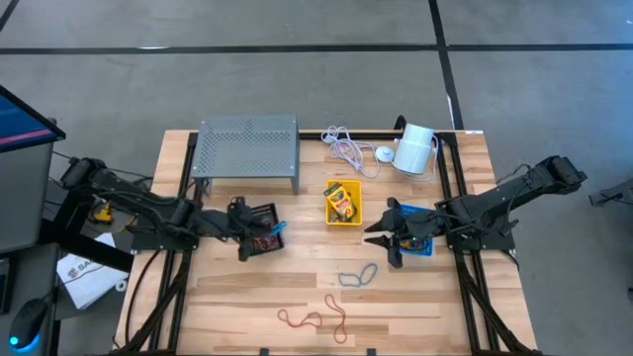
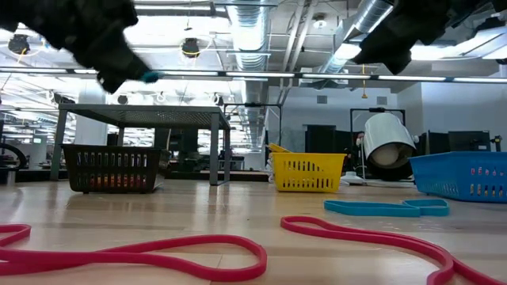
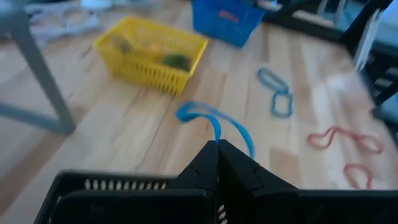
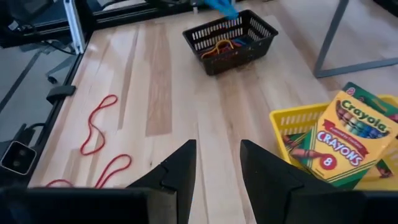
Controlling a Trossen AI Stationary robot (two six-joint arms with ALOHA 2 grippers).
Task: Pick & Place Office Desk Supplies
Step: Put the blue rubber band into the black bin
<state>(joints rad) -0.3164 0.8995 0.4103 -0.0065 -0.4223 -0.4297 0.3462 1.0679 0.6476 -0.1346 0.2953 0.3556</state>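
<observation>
Blue rubber band (image 3: 214, 124) dangles from my left gripper (image 3: 217, 149), pinched shut on it right above the black bin (image 1: 259, 229). If I release off-centre (the loop trails toward the table side) it drapes over the rim. My right gripper (image 4: 217, 163) hangs part-open and empty beside the yellow bin (image 1: 343, 204), clear of the blue bin (image 1: 420, 229).
</observation>
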